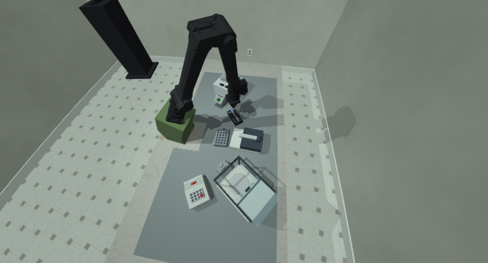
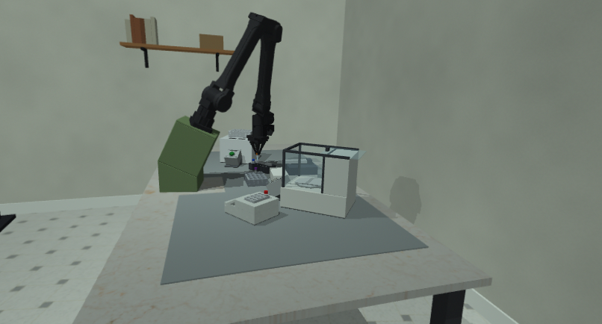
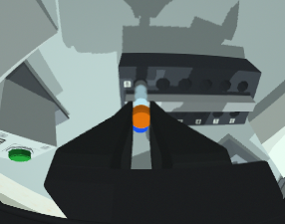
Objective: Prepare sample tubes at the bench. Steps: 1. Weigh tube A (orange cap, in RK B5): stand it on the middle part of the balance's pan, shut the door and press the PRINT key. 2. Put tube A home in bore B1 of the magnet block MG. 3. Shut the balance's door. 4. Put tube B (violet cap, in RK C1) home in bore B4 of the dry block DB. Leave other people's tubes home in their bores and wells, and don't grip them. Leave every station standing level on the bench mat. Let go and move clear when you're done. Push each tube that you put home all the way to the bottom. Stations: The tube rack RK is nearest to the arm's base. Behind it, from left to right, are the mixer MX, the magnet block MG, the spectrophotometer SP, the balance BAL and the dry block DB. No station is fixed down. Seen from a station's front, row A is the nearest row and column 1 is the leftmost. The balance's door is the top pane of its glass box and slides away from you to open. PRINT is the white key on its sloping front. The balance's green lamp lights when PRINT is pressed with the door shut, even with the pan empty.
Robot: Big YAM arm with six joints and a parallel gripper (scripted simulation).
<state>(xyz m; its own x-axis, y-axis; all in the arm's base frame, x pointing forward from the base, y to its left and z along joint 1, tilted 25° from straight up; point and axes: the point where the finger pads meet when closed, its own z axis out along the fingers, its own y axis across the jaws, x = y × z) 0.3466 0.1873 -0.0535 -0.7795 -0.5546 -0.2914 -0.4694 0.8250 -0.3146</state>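
My gripper is shut on tube A, just below its orange cap. The clear tube points down at the left end of the magnet block, at the back-row bore B1; how deep its tip reaches is unclear. A blue-capped tube is in the block's front row, partly hidden by the orange cap. Tube B, violet-capped, stands in the rack. The balance has its door slid back, open. The dry block holds a red-capped tube.
The mixer with a green button is close to the left of the magnet block. The spectrophotometer lies right of the block, behind the rack. The balance's glass box rises high beyond it.
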